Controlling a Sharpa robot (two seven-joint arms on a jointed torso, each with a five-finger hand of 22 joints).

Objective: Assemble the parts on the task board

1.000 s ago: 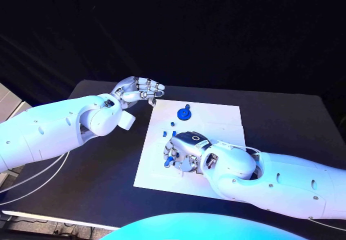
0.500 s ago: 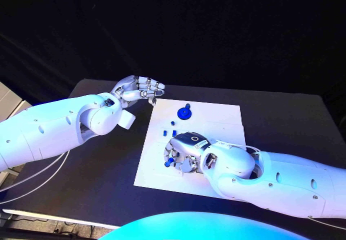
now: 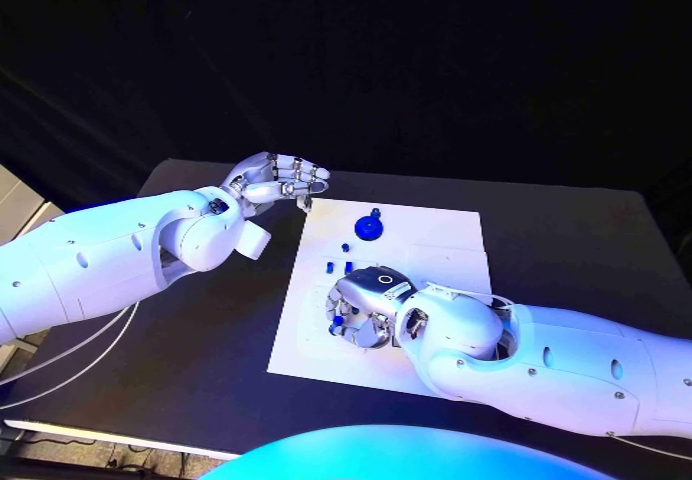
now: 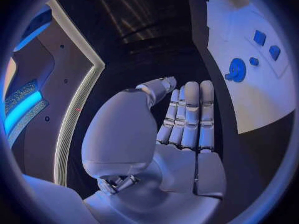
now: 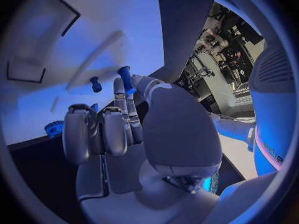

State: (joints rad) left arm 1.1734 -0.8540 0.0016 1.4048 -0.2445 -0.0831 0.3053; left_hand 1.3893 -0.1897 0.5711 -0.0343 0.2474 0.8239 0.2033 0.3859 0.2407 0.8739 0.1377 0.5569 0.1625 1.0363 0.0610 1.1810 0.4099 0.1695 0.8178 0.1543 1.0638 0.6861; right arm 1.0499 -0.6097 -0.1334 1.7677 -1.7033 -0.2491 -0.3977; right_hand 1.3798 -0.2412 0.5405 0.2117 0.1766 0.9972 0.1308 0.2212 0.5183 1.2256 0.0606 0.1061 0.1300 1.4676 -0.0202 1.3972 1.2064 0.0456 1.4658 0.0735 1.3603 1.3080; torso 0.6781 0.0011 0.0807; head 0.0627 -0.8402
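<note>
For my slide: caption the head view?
Right hand grips a blue part over the white board; left hand waits nearby.

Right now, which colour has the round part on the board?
Blue; the round part shows best in the head view.

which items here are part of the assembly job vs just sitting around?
Job:
task board
blue round part
small blue parts
blue peg pinched by right hand

Not in use:
black table
left hand, holding nothing
</note>
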